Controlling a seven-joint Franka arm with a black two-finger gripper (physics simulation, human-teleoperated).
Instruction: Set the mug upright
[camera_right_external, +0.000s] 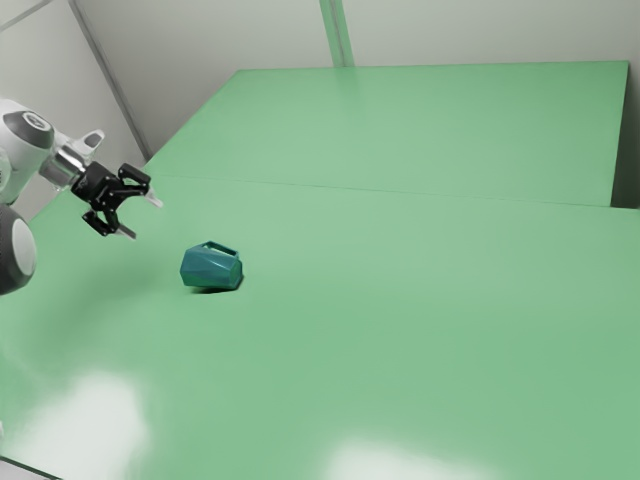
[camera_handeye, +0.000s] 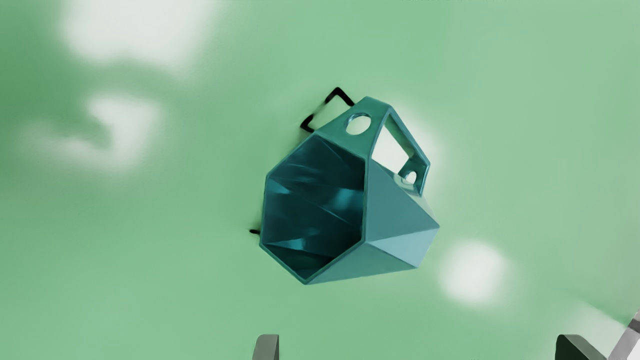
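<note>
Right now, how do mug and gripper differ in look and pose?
The mug is teal; the gripper is mostly black.
The mug lies on its side on the table; the gripper hangs above the table, jaws apart.
Shared: both are empty.

- The arm (camera_right_external: 24, 132) is running off the exterior view's left edge.
- The table (camera_right_external: 420, 310) is running past its near and right edges.
- The mug (camera_handeye: 397, 210) is hiding its own table side.
- The fingers (camera_handeye: 266, 348) are losing their lower parts to the wrist view's edge.
- Beside one, a pale piece (camera_handeye: 626, 346) is getting cut off, unidentifiable.
</note>
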